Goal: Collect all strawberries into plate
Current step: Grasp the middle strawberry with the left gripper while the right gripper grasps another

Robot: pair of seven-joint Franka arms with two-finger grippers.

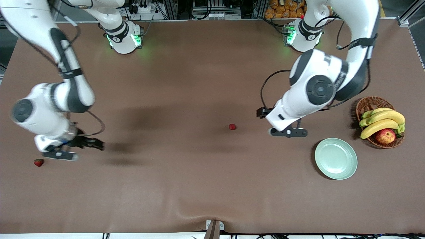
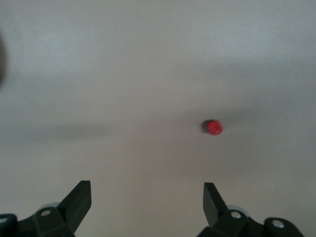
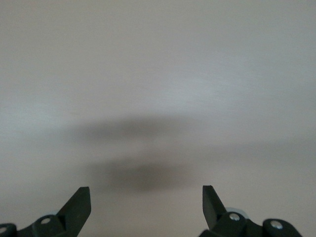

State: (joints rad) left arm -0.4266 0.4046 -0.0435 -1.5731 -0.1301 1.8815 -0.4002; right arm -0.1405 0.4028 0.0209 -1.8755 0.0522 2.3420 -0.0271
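Note:
One strawberry [image 1: 232, 126] lies on the brown table near the middle; it also shows in the left wrist view [image 2: 214, 127]. A second strawberry [image 1: 38, 162] lies at the right arm's end of the table. A third strawberry is out of view. The mint-green plate [image 1: 336, 158] is empty and sits toward the left arm's end. My left gripper [image 1: 288, 132] is open and empty [image 2: 147, 197], over bare table between the middle strawberry and the plate. My right gripper [image 1: 61, 155] is open and empty [image 3: 146, 197], over bare table beside the second strawberry.
A brown wicker basket [image 1: 365, 104] with bananas [image 1: 382, 121] and a red-yellow apple [image 1: 385, 136] stands beside the plate, farther from the front camera. The table's front edge runs along the bottom of the front view.

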